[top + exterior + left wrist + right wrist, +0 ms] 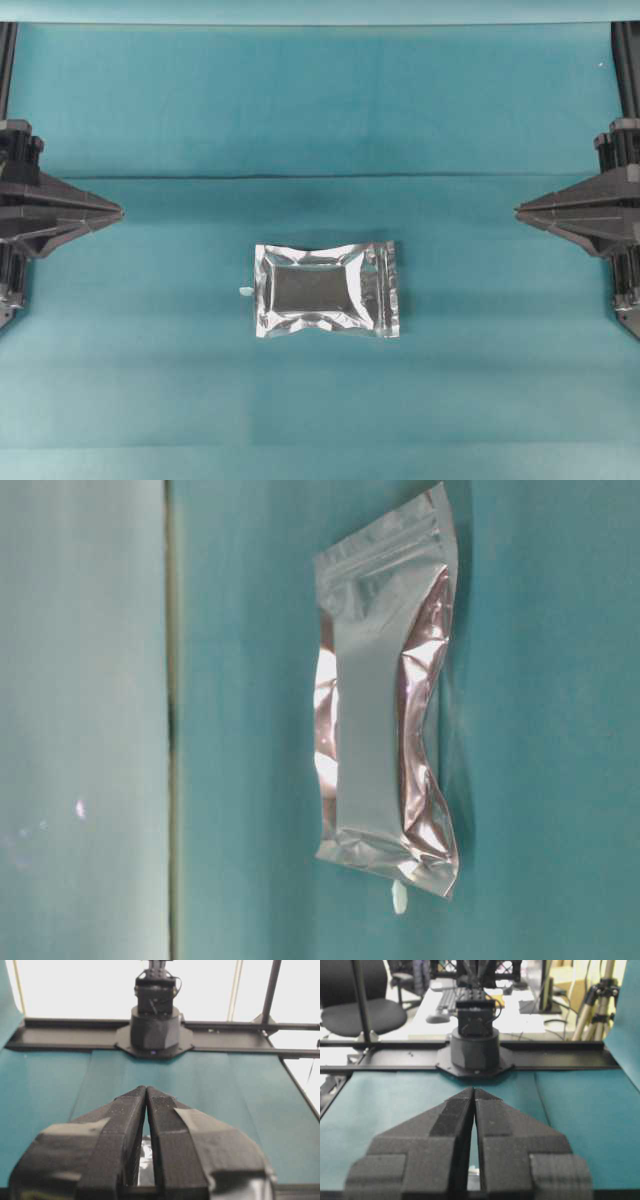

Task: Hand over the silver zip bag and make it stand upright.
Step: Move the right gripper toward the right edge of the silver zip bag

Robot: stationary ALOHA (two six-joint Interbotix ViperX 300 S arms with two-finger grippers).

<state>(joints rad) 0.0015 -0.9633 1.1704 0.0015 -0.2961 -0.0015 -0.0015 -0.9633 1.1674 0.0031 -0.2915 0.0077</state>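
The silver zip bag (326,290) lies flat on the teal cloth near the table's middle, its zip strip toward the right. In the table-level view the silver zip bag (385,702) fills the centre. My left gripper (118,212) rests at the left edge, well away from the bag, jaws shut with nothing in them. My right gripper (519,211) mirrors it at the right edge, also shut and empty. In the left wrist view the left gripper (146,1089) has its tips touching, a sliver of the bag (146,1164) showing behind. The right gripper (473,1090) tips meet too.
A small pale scrap (243,290) lies just left of the bag. The teal cloth (320,120) covers the table, with a fold line across it. The opposite arm's base (155,1030) stands at the far end in each wrist view.
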